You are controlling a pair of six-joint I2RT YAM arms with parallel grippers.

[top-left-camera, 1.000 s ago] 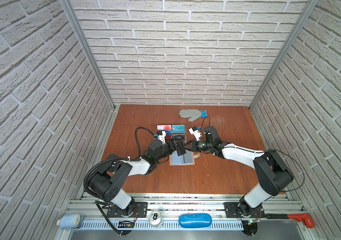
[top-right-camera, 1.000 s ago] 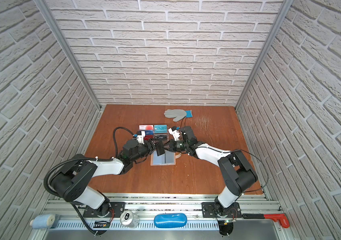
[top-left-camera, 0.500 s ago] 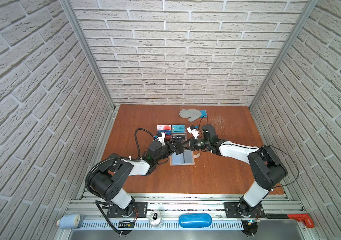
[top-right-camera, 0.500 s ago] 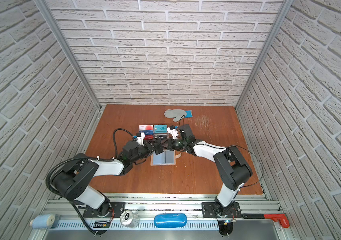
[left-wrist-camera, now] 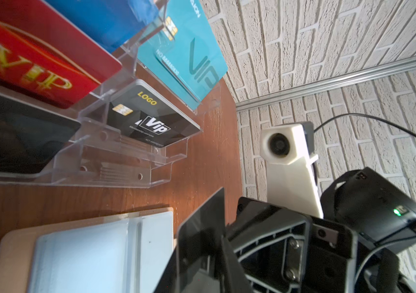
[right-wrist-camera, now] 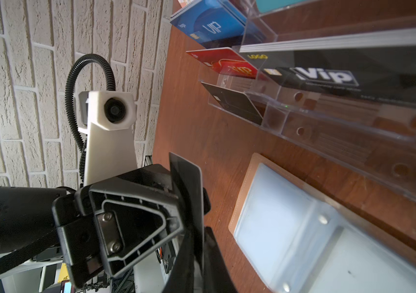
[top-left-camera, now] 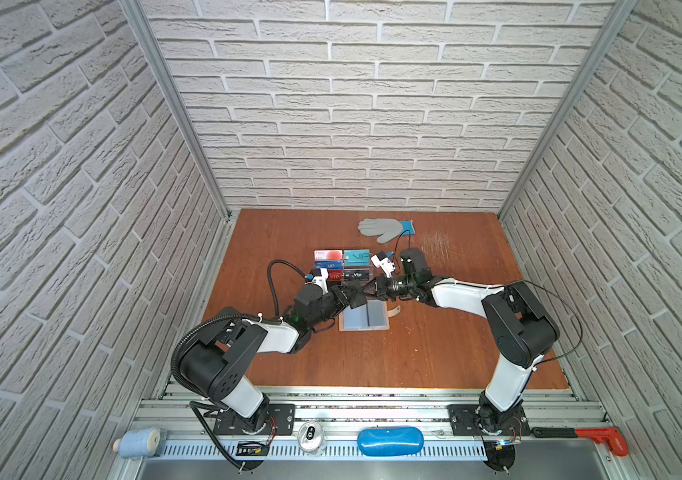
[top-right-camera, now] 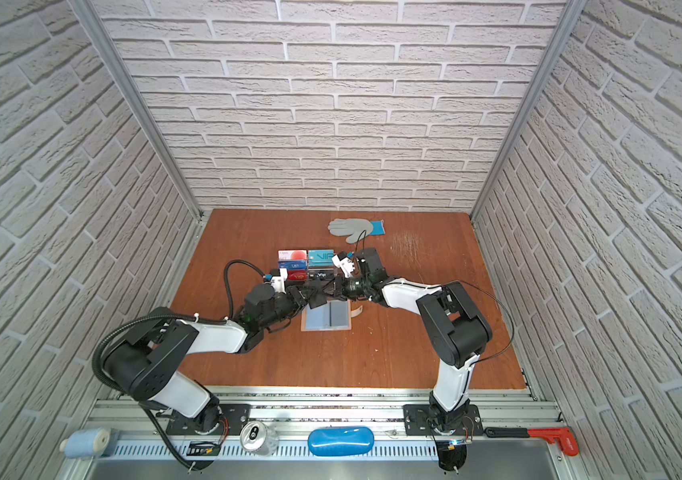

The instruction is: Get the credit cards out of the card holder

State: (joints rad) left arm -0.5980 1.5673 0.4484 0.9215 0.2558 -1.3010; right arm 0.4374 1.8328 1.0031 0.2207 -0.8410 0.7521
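The card holder [top-left-camera: 364,321] [top-right-camera: 327,319] lies open on the wooden table, grey-blue sleeve pages up, its strap pointing right. Just above its far edge my two grippers meet tip to tip. A black credit card [left-wrist-camera: 202,236] [right-wrist-camera: 188,182] stands on edge between them. The left gripper [top-left-camera: 352,296] [left-wrist-camera: 217,256] is shut on one end of it. My right gripper [top-left-camera: 372,289] [right-wrist-camera: 198,243] has its jaws pressed against the other end. More credit cards stand in the clear acrylic stand [top-left-camera: 341,266]: teal [left-wrist-camera: 191,50], black [left-wrist-camera: 146,121], red [left-wrist-camera: 32,63], blue [right-wrist-camera: 209,25].
The stand sits right behind the two grippers. A grey glove with a blue cuff [top-left-camera: 385,228] lies near the back wall. On the front rail are a blue case [top-left-camera: 389,441], a can [top-left-camera: 310,436], a thread spool [top-left-camera: 135,442] and a red clamp [top-left-camera: 597,438].
The left gripper has stayed almost still next to the right one, with the black card in its jaws. The right arm has shifted slightly towards the back.
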